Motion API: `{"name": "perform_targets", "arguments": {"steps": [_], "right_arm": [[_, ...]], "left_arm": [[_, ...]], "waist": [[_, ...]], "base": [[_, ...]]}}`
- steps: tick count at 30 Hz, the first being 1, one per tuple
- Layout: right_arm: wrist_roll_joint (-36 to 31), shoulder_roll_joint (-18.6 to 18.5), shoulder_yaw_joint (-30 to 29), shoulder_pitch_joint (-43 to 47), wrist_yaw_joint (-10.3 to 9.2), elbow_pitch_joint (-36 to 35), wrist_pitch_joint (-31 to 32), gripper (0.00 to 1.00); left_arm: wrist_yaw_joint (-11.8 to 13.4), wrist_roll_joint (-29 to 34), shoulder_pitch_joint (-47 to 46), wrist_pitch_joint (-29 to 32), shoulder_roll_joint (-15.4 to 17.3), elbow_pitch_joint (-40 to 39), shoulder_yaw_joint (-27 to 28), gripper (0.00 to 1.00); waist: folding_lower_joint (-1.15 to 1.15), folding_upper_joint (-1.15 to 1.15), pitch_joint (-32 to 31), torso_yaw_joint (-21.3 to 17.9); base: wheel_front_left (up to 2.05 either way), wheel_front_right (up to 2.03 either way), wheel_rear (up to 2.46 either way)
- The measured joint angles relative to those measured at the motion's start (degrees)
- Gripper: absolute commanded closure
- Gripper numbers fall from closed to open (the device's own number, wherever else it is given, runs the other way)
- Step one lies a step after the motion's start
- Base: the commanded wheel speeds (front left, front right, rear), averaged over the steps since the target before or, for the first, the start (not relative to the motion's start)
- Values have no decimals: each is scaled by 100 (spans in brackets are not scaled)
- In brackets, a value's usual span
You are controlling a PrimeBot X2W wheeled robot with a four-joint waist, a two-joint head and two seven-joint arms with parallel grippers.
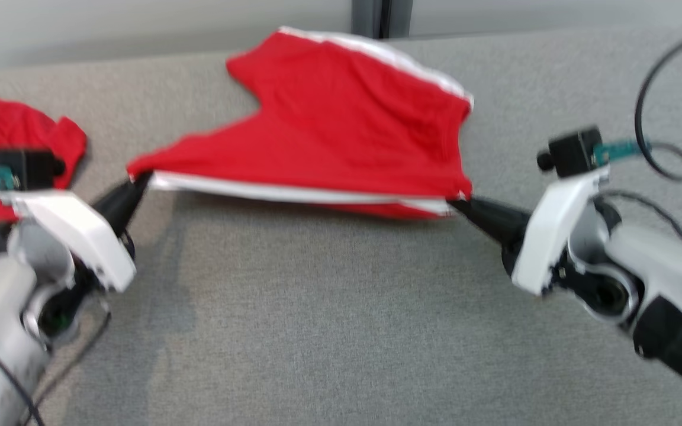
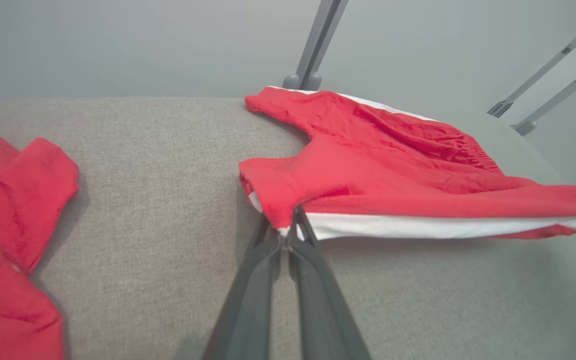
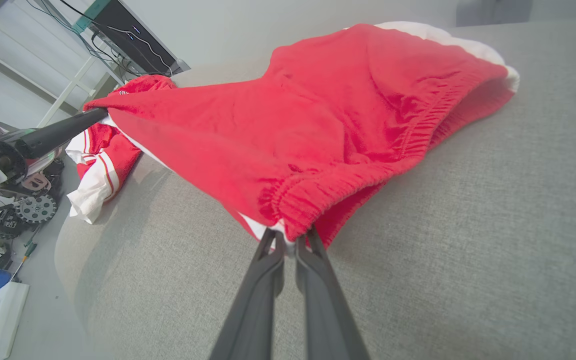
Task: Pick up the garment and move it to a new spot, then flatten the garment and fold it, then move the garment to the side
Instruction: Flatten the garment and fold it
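Across the far centre of the grey fabric table, the red garment hangs stretched between both grippers; its near edge is lifted off the surface and its far part rests on the table near the far edge; looks like shorts: soft red cloth, gathered elastic waistband at the right end, white stripe along the near edge, another white band along the far edge, leg notch on the far-left side; left gripper has its fingers pressed together, pinching the near-left hem corner; right gripper is likewise clamped on the near-right waistband corner; the cloth is taut between the two pinch points, with its shadow on the table beneath; second red garment lies crumpled at the left of the table, apart from the first, with red-and-white trim; the white lettering on it is cut off and blurred, can't read it.
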Motion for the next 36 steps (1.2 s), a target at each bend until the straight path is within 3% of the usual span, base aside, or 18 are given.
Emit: {"name": "perform_targets", "arguments": {"steps": [7,14,22,27,36], "right_arm": [[-100,-468,52,1076,0,-501,-662,100],[-145,-1034,62,2075,1,-953,-1332,100],[3,-1594,-256,2969,10,-1496,-1723,100],[-2,-1763,-516,3360,19,-1801,-1784,100],[-456,-1524,-778,3178,16,-1746,-1505,100]], "left_arm": [[820,-121,1611,-500,332,-1607,81,100],[1619,-332,3015,-556,561,-3008,-51,100],[2309,-509,4060,-825,816,-4191,52,100],[2502,-491,4196,-899,945,-4515,131,100],[2371,-244,3460,-542,1049,-4379,107,100]], "waist": [[0,0,-594,35],[0,0,-882,197],[0,0,-1052,325],[0,0,-1070,391],[0,0,-969,282]], "base": [[0,0,0],[0,0,0],[0,0,0],[0,0,0],[0,0,0]]}}
